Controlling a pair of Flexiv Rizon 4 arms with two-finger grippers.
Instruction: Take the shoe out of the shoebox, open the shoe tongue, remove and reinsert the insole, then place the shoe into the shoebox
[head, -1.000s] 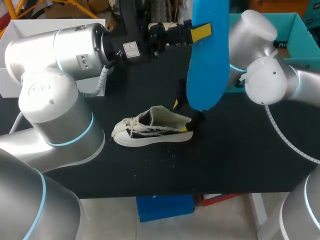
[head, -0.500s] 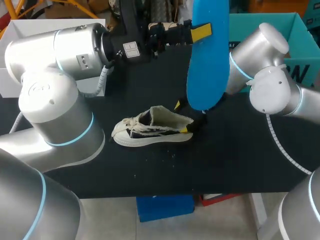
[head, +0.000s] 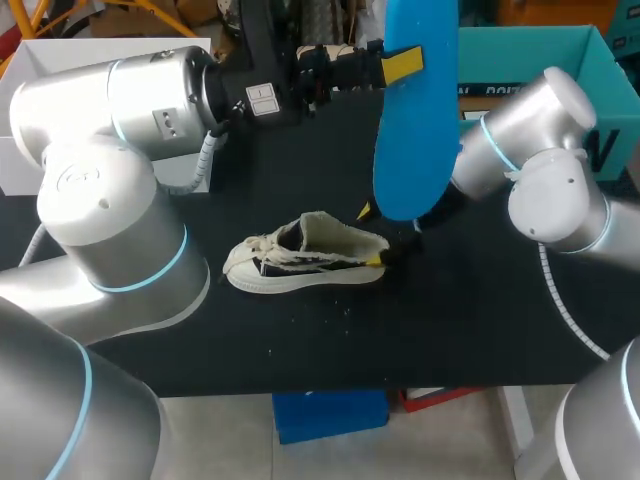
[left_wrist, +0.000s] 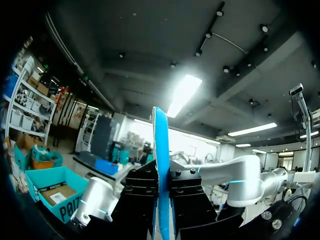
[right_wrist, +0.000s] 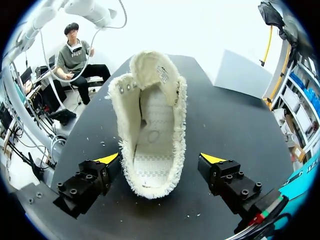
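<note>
Left hand (head: 402, 64) raised high over bench (head: 450, 320), clamped on blue insole (head: 415, 130), held upright. Right hand (right_wrist: 160, 159) low, fingers wide, straddling heel of shoe (right_wrist: 150, 125) on bench.

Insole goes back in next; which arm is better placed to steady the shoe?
Right. The right jaws stand open on either side of the shoe at the heel, while the left jaws are shut on the blue insole, held high above it.
</note>
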